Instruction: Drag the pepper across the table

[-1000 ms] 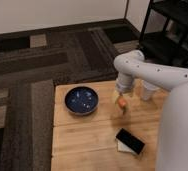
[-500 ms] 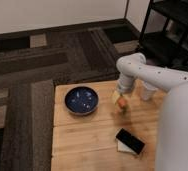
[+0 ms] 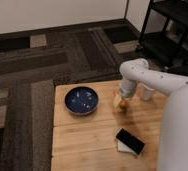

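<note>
Dim, even indoor light; soft shadow beside the bowl (image 3: 81,100); end effector (image 3: 119,103) over the table (image 3: 82,142) blurred; whole view soft.

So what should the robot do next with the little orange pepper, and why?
Probably a short, low slide of the pepper over the table, toward the bare wood in front of the blue bowl. The gripper is still well above the pepper, just right of the bowl. The flat black thing lies nearer the front edge, so that path looks free.
</note>
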Robot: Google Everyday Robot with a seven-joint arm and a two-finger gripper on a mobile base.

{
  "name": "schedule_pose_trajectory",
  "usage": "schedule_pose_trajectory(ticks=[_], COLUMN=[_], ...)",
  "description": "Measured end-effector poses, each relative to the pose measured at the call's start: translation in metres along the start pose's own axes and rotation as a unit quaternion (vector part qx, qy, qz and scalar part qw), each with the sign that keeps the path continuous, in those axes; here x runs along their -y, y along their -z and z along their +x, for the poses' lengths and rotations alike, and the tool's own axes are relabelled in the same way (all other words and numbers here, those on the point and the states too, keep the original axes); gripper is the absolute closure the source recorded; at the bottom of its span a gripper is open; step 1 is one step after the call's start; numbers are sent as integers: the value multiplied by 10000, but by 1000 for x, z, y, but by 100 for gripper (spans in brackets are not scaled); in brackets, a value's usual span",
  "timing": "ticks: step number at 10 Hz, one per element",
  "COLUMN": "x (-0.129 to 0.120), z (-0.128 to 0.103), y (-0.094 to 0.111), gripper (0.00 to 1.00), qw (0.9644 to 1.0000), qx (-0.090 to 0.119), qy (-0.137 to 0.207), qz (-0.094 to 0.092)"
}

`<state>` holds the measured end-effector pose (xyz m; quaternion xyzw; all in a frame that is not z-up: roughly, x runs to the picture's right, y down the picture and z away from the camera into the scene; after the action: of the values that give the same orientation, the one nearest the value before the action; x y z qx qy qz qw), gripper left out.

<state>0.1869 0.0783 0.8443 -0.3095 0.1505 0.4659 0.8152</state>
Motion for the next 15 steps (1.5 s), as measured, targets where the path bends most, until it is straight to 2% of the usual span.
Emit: schedule_pose_trajectory(ticks=[4,5,6,7,9,10,13,15], x=[-1,-1,-1,-3,-8,-12,-35,-52], z=[7,7,7,4,0,-1,-1,6], y=[-12,-13,-14,-10,-1,4,19,21], gripper=[35,40,52,68,92,100,100,100], qw=[9999,9998,9997,9995,9992,9990,9983,9973], qx=[-131,-159,-197,-222,-238,-254,-427,-638], qy=[19,10,12,20,43,54,64,69], qz=[45,86,147,236,324,367,387,347])
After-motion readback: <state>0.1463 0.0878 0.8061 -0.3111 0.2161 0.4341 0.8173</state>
